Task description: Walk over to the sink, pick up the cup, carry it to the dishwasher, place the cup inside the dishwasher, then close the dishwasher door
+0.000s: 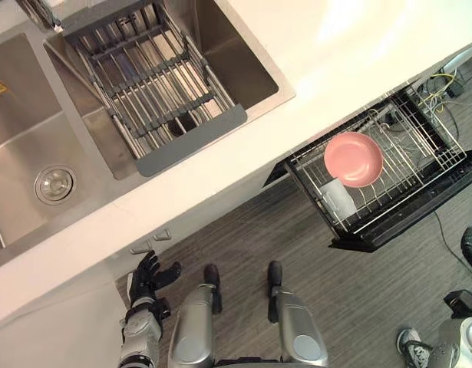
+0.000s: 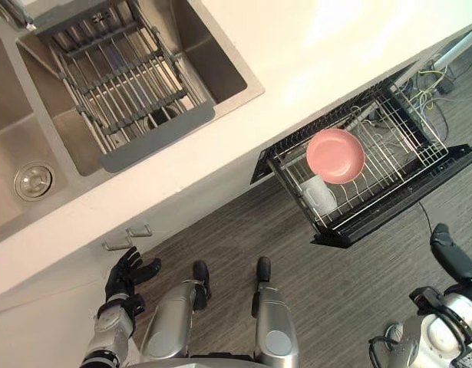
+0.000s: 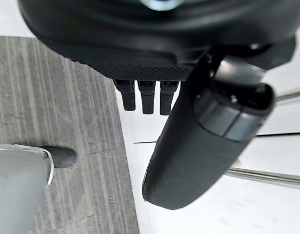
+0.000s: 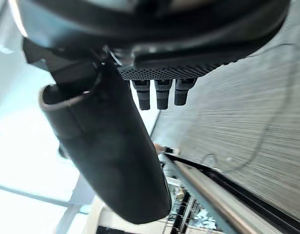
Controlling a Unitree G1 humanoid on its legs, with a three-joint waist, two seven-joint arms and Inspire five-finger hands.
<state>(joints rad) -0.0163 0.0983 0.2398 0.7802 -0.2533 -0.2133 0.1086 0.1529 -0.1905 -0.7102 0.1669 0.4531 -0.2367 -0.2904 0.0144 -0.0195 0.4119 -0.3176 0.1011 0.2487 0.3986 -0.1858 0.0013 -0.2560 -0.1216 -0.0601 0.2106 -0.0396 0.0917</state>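
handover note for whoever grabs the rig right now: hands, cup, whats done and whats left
Left hand: open and empty, low by the cabinet front below the sink.
Right hand: open and empty, out to the right of the dishwasher door.
Cup: sits in the pulled-out dishwasher rack, right next to a pink bowl.
Done: the cup looks placed in the dishwasher.
Left: the rack is out and the door is open, so slide the rack in and close the door.
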